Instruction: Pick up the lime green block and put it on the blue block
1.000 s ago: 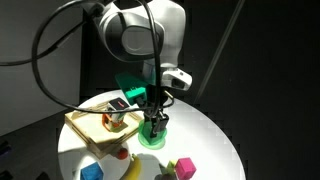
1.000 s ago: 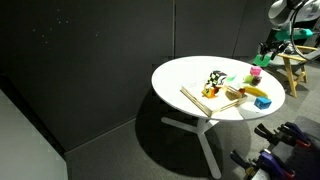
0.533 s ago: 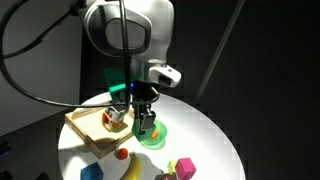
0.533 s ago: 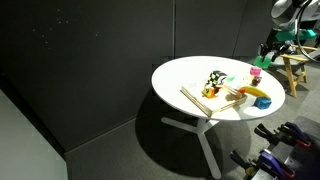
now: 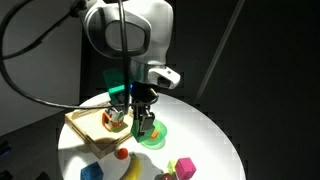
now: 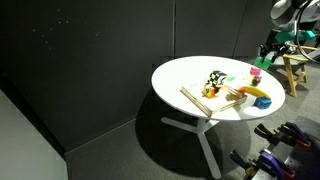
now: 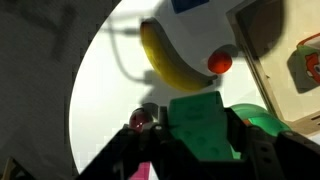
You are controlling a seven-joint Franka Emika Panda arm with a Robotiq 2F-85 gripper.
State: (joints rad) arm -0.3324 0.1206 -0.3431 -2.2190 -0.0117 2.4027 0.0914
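The lime green block (image 7: 205,120) is off the worktop (image 5: 205,130) and sits clamped between the fingers (image 7: 258,155) of the gripper (image 7: 205,142). The wrist view shows two opposite side faces pressed by the pads, with the broad green face turned to the camera. In an exterior view the gripper (image 5: 146,124) hangs high above the worktop. The blue block (image 5: 92,172) lies apart from it near the worktop's edge, past the orange ball (image 5: 122,153) and the banana (image 5: 132,170). In the wrist view the blue block shows only as a sliver at the top edge (image 7: 195,4). The green block looks like a small, stiff, light cube that will neither crush nor sag. Its faces look smooth, so a loose hold could let it slide or twist between the pads. Its flat, parallel sides suit this pinch well, and a grip around mid-height, as here, leaves the underside free to seat flat. The blue block seems about as small and as light, so a sideways touch would likely push it. The green block probably wants to come down square and centred on it, since an overhanging corner could tip it off once released. The magenta block (image 5: 185,166) lies well clear of that path.
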